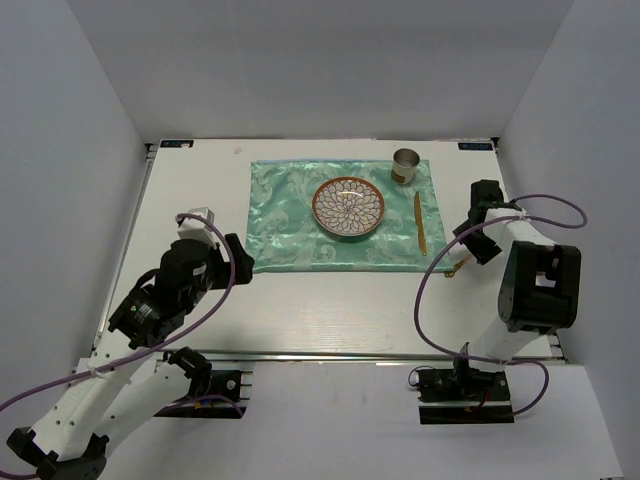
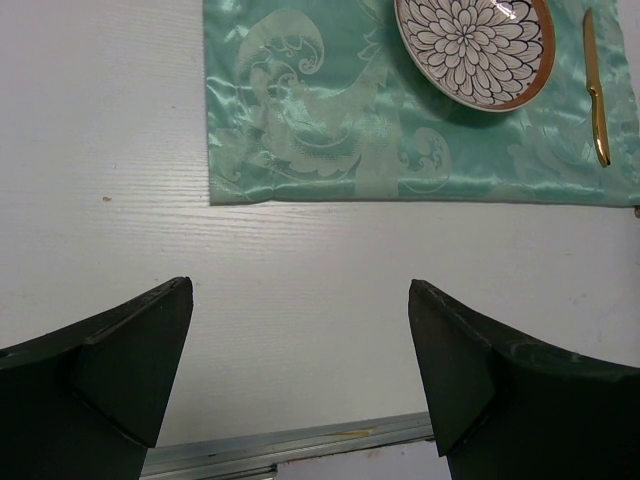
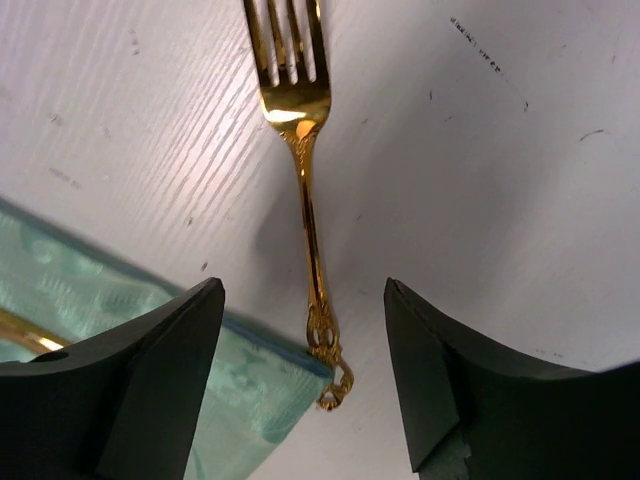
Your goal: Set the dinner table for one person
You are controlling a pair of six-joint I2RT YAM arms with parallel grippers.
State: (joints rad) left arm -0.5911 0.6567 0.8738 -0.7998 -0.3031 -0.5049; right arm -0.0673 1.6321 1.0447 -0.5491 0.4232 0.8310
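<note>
The white dinner table [image 1: 330, 310] carries a green patterned mat [image 1: 285, 215]. On the mat are a flower-patterned plate [image 1: 348, 208], a metal cup [image 1: 405, 166] and a gold knife [image 1: 420, 222]. A gold fork [image 1: 458, 266] lies on the table by the mat's near right corner. In the right wrist view the fork [image 3: 305, 190] has its handle end resting on the mat corner [image 3: 250, 390]. My right gripper [image 3: 303, 290] is open, its jaws either side of the fork handle and above it. My left gripper [image 2: 300, 285] is open and empty over bare table, near the mat [image 2: 400, 130].
A silver rail [image 2: 290, 445] runs along the table's near edge. The left wrist view also shows the plate [image 2: 475, 45] and knife [image 2: 597, 90]. Grey walls enclose the table on three sides. Purple cables loop around both arms.
</note>
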